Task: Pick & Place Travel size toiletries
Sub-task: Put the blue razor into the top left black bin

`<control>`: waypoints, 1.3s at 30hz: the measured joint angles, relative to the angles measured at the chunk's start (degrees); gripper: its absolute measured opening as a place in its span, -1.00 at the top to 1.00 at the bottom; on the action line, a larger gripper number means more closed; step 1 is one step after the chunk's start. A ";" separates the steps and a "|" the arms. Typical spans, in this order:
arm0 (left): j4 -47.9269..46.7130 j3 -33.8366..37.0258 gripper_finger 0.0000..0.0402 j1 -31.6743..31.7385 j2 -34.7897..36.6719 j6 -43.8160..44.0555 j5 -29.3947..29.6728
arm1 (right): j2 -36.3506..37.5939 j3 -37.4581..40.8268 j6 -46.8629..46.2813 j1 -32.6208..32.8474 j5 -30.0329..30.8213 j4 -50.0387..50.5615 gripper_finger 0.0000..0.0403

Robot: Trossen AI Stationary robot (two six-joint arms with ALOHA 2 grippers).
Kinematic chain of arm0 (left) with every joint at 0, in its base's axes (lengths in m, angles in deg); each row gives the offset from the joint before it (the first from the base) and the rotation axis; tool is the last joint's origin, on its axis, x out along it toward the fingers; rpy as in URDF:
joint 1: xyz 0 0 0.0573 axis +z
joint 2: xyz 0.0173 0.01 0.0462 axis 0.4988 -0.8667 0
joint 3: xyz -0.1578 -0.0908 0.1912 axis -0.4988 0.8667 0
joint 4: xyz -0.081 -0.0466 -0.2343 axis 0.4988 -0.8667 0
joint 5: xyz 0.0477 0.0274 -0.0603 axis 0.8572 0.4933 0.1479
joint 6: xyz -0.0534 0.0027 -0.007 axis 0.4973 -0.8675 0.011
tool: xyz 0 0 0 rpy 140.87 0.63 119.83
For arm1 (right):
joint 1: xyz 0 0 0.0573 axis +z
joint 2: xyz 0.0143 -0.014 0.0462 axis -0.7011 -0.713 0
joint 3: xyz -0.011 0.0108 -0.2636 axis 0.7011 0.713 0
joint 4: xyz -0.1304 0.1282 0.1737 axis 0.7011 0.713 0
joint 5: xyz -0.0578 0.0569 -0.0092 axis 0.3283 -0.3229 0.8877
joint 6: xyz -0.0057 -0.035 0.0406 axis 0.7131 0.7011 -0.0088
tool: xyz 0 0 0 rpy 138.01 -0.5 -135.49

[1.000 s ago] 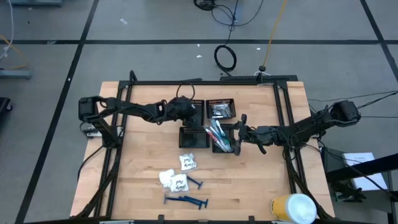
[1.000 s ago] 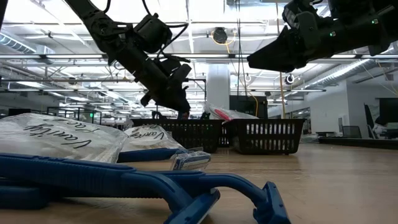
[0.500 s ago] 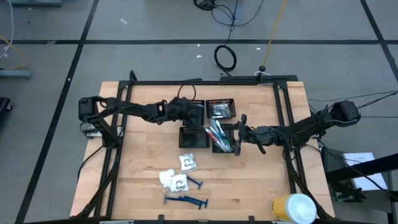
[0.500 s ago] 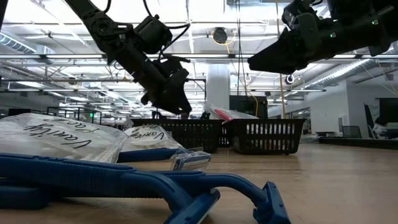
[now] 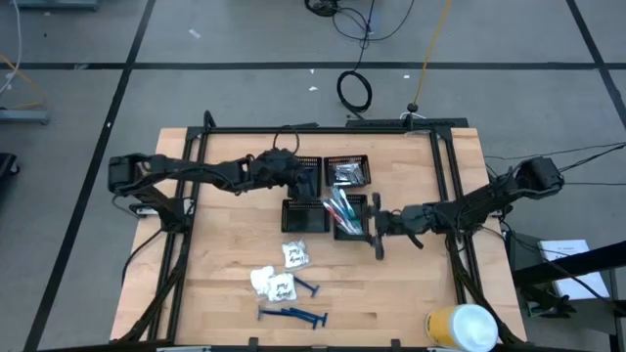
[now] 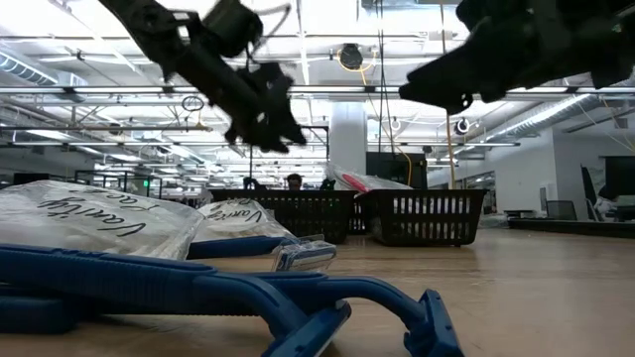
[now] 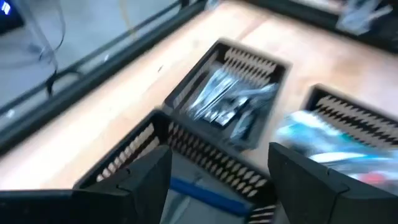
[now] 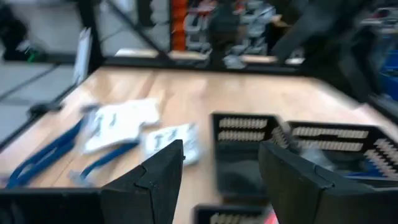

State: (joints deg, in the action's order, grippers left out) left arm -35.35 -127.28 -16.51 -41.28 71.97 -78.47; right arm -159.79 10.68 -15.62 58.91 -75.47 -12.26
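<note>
Four black mesh trays stand mid-table. My left gripper (image 5: 301,178) (image 7: 219,152) hovers open above the far-left tray (image 7: 143,146), where a blue razor (image 7: 199,190) lies. The far-right tray (image 5: 348,172) holds silvery pieces (image 7: 227,106). Toothbrushes (image 5: 340,210) fill the near-right tray. My right gripper (image 5: 378,235) (image 8: 221,146) hangs open and empty just right of that tray. White packets (image 5: 294,254) (image 5: 274,284) and blue razors (image 5: 293,315) lie flat on the table toward the near edge.
The near-left tray (image 5: 305,216) sits under my left arm's reach. A large yellow-and-white cylinder (image 5: 462,328) stands at the near right corner. A black frame (image 5: 323,130) borders the table's far and side edges. Bare wood lies right of the razors.
My left gripper has opened and risen above the far-left tray. My right gripper has swung slightly toward the near edge, its fingers as wide apart as before.
</note>
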 joint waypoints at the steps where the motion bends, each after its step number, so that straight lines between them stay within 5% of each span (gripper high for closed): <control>1: 0.00 0.00 -0.27 -0.49 1.35 -0.68 -0.10 | -0.87 -0.65 0.43 1.32 0.06 0.87 0.03; 7: -0.43 -0.02 -0.28 -4.40 6.60 -0.84 -1.67 | -10.11 -9.43 4.04 7.39 -0.19 5.07 0.03; 15: -6.14 -0.01 -0.29 -16.26 4.90 -2.47 -25.67 | -12.21 -13.56 8.66 9.71 -0.08 8.37 0.03; 24: -0.86 0.00 -0.13 -32.64 -3.81 -11.18 -12.70 | -9.35 -13.56 7.98 9.73 -0.06 9.79 0.03; 39: 4.52 -4.23 0.09 -36.52 -19.34 -4.43 -16.41 | -9.37 -13.54 7.94 9.58 0.18 12.10 0.03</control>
State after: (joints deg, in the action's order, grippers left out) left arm -30.83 -131.51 -53.03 -60.62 67.54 -94.88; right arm -169.16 -2.86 -7.68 68.49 -75.28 -0.16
